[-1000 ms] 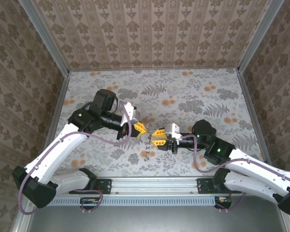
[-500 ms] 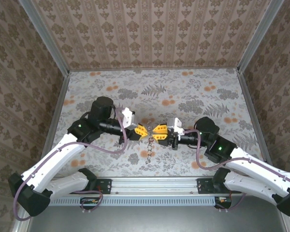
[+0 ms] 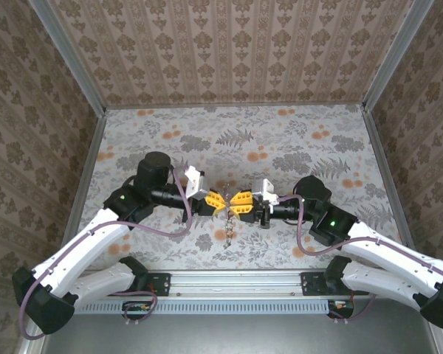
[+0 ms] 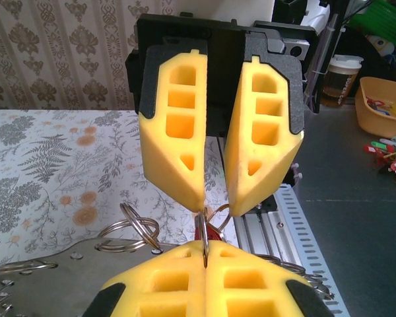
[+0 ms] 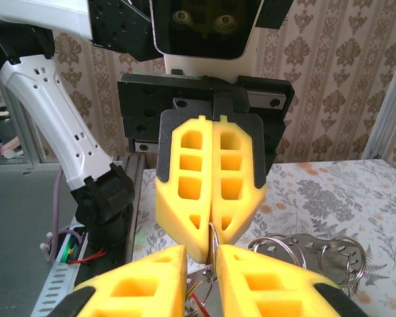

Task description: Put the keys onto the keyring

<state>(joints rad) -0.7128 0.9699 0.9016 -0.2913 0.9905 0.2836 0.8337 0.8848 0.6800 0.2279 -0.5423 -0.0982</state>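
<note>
The keyring (image 4: 204, 232), a thin metal hoop, is held edge-on in the air by my left gripper (image 4: 205, 249), whose yellow fingers are shut on it. My right gripper (image 5: 202, 254) faces it tip to tip. Its jaws stand a little apart, with the keyring (image 5: 213, 246) in the gap between them. Just behind the hoop in the left wrist view a bit of the red tag of the keys (image 4: 216, 232) peeks out. From above, the left gripper (image 3: 215, 200) and the right gripper (image 3: 241, 201) meet over the table's near middle.
A grey metal plate (image 4: 53, 271) with holes carries several spare rings (image 4: 133, 228) and hangs by the grippers; it reads as a thin dangling strip (image 3: 227, 230) from above. The aluminium rail (image 3: 229, 280) runs along the near edge. The floral table (image 3: 280, 140) lies behind.
The right gripper's jaws have narrowed around the ring. Both arms have shifted slightly, bringing the two grippers closer tip to tip. The left gripper has stayed shut.
</note>
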